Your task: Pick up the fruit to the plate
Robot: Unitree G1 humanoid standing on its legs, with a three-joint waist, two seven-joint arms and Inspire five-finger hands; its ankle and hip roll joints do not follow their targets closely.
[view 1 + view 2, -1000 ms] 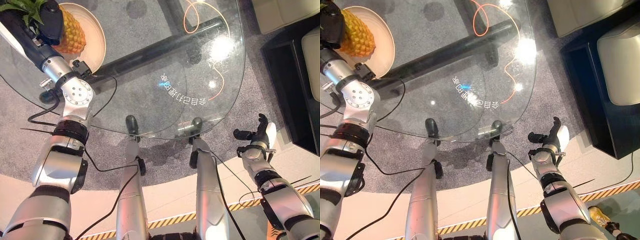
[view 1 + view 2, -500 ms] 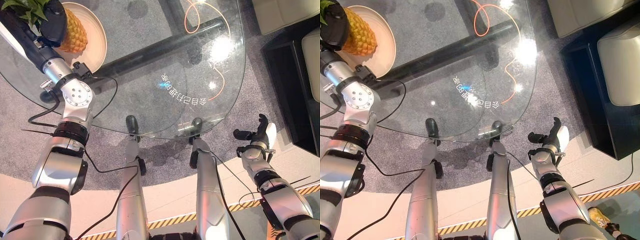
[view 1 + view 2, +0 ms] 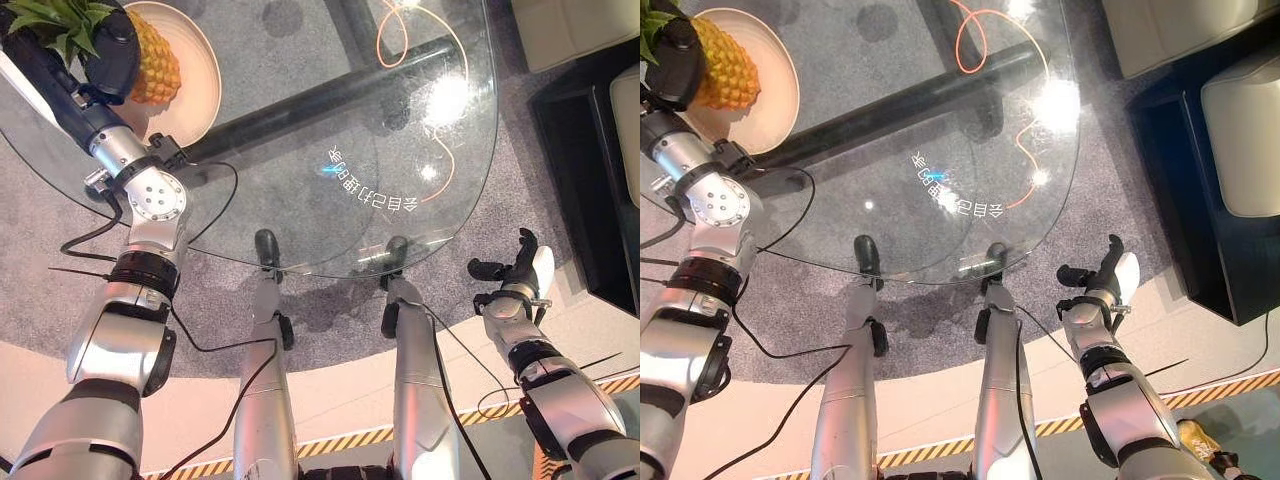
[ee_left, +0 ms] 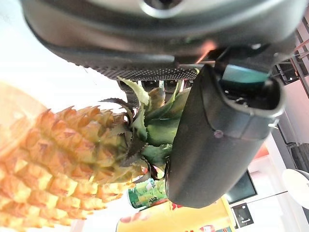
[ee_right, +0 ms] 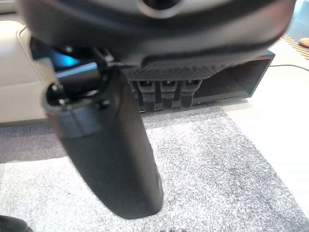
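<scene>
The left hand (image 3: 112,55) is letting go of the pineapple (image 3: 155,62) by its leafy crown, fingers and thumb spread beside the green leaves, as the left wrist view is showing from close up. The fruit's yellow body is lying over the cream plate (image 3: 200,95) at the far left of the glass table (image 3: 330,120); I cannot tell whether it is resting on the plate or hanging just above it. So the step in hand looks like the placing itself, with the carry all but done. The right hand (image 3: 510,275) is idling off the near right edge of the table, over the grey carpet (image 5: 217,183), fingers loosely bent and holding nothing. To my eye the next move is calling for the pineapple to settle fully onto the plate, then for the fingers to be lifting clear without dragging the fruit off the rim
</scene>
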